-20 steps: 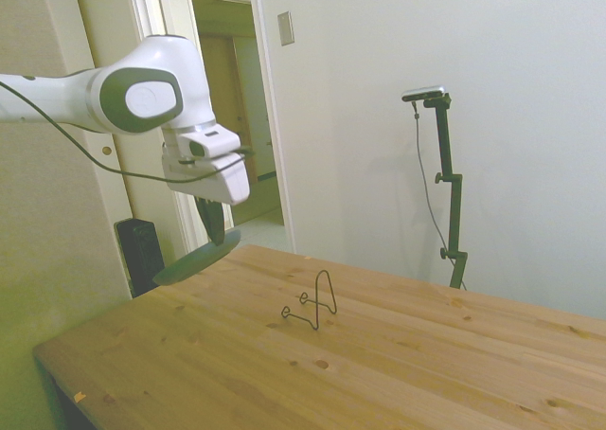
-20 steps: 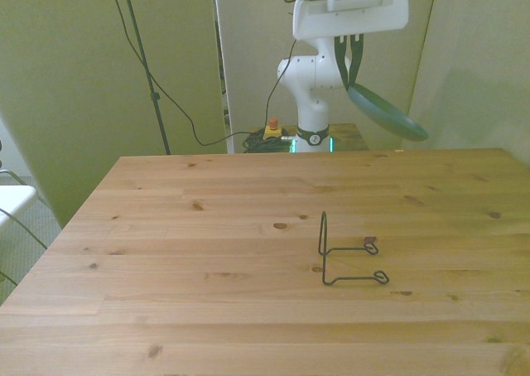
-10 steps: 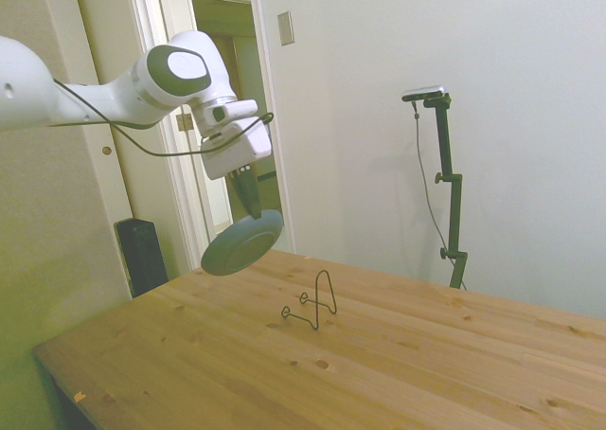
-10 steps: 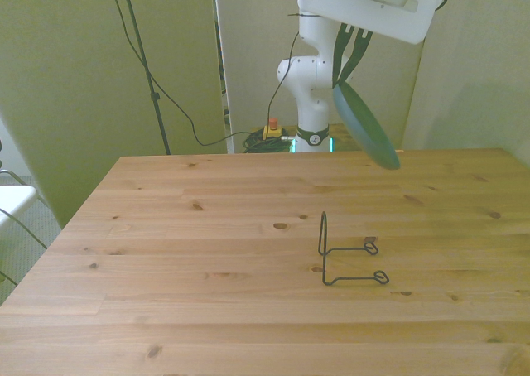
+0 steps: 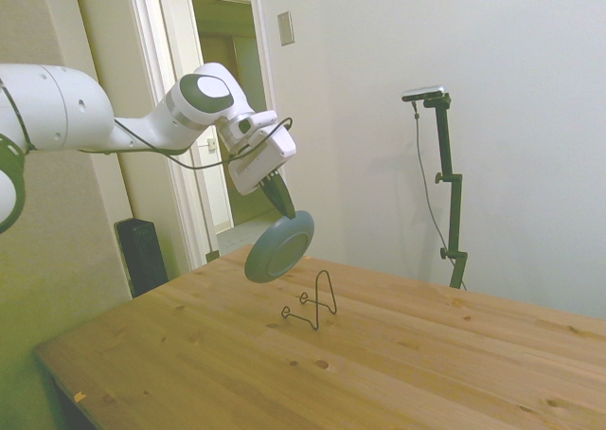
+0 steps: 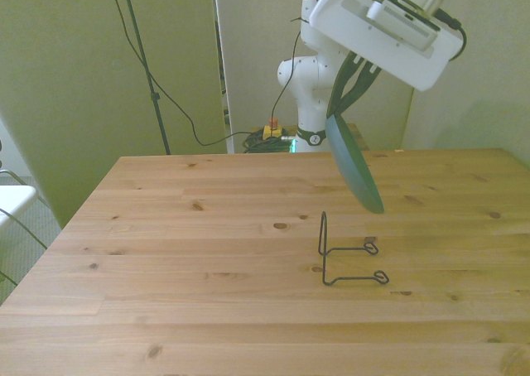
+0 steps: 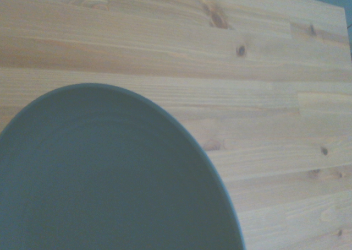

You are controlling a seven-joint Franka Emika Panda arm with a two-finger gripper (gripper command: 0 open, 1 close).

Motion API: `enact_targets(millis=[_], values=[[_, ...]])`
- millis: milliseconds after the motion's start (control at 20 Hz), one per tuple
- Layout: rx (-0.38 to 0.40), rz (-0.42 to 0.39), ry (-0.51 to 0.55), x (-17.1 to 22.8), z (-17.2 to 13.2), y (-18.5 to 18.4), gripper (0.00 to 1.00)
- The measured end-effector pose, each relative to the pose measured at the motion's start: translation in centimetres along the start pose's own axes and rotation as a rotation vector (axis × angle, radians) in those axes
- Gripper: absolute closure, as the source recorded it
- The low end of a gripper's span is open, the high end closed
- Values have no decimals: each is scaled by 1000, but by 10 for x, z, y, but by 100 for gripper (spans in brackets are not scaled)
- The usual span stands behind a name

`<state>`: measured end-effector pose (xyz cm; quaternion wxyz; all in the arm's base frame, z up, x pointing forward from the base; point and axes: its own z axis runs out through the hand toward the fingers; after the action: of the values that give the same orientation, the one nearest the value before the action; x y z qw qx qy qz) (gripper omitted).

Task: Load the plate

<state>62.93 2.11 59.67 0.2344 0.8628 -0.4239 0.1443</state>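
The gripper (image 6: pixel 346 86) is clamped on the plate (image 6: pixel 354 166) by its rim, holding it tilted on edge in mid-air at upper centre, above the wire stand (image 6: pixel 348 253) (untouched). Carrying step; next, lowering it edge-first into the stand.

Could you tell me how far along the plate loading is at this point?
Done: the gripper has the plate by its rim, lifted off the table. In hand: the plate hangs tilted in the air, above and just short of the wire stand. Left: lowering it into the empty stand and releasing.
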Motion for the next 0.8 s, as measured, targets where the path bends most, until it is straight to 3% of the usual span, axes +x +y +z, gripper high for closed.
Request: enact_targets(millis=[500,800], values=[[-108,-29,130,-17,18,-54,100],[-171,-19,155,-17,34,-65,100]])
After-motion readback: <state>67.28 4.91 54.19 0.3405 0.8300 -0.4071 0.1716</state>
